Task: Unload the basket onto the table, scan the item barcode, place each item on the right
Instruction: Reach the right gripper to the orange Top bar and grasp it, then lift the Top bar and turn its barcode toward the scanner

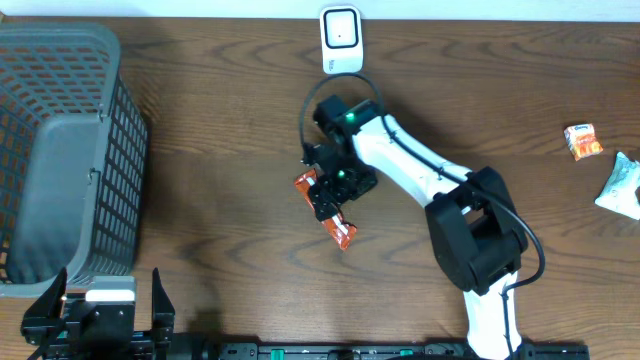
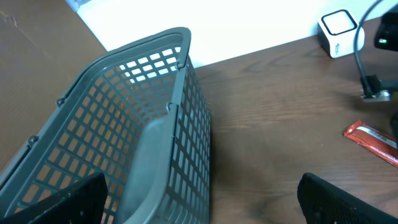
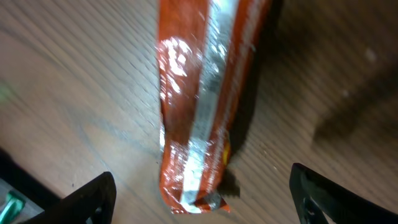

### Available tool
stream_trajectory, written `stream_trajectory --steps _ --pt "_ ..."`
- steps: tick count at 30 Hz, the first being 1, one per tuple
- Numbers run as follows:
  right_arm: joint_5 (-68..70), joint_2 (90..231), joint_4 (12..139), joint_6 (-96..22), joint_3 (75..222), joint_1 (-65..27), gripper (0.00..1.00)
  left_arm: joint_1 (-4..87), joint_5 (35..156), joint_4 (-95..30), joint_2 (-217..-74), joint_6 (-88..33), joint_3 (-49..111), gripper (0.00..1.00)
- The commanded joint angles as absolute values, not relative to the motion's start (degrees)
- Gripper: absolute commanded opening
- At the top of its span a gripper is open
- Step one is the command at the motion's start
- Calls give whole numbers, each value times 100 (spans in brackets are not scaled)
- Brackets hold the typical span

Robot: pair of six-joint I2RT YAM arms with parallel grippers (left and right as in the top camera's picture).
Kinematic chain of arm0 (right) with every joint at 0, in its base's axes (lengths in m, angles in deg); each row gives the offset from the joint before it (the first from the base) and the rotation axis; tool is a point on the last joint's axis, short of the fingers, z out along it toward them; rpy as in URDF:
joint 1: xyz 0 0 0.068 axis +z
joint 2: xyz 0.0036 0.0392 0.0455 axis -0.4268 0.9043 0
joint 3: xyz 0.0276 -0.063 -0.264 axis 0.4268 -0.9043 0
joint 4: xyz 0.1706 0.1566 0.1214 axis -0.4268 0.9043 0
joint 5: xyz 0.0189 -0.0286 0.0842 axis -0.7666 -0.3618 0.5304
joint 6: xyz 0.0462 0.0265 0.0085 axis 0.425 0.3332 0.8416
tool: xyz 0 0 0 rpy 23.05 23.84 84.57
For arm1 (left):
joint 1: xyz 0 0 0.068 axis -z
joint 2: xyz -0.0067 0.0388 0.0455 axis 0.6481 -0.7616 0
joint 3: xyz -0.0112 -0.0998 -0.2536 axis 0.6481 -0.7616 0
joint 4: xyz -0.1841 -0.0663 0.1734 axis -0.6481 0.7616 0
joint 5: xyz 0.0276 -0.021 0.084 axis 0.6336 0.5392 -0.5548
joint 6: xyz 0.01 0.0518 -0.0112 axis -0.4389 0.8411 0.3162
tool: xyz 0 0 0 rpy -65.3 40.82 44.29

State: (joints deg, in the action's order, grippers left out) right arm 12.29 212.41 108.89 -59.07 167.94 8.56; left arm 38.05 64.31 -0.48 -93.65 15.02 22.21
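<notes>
Well, I saw the right pincer (image 3: 200, 190) open over the orange wrapper (image 1: 342, 233), one finger on either side (neither touching it). The wrapper lay flat mid-table, on the near side of the white scanner (image 1: 340, 38). The left pincer (image 1: 108, 297) sat open at the near left, beside the grey basket (image 1: 130, 160).
</notes>
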Motion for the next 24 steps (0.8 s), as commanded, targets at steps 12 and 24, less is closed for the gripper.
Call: stream_trajectory --steps 12,24 --pt "2342 21208 10024 -5905 15769 620 84 3833 6420 -52 -9326 1552 2221 98" --pt "2018 22334 10015 -5938 15719 633 64 3833 6420 -52 -9326 1552 2221 98"
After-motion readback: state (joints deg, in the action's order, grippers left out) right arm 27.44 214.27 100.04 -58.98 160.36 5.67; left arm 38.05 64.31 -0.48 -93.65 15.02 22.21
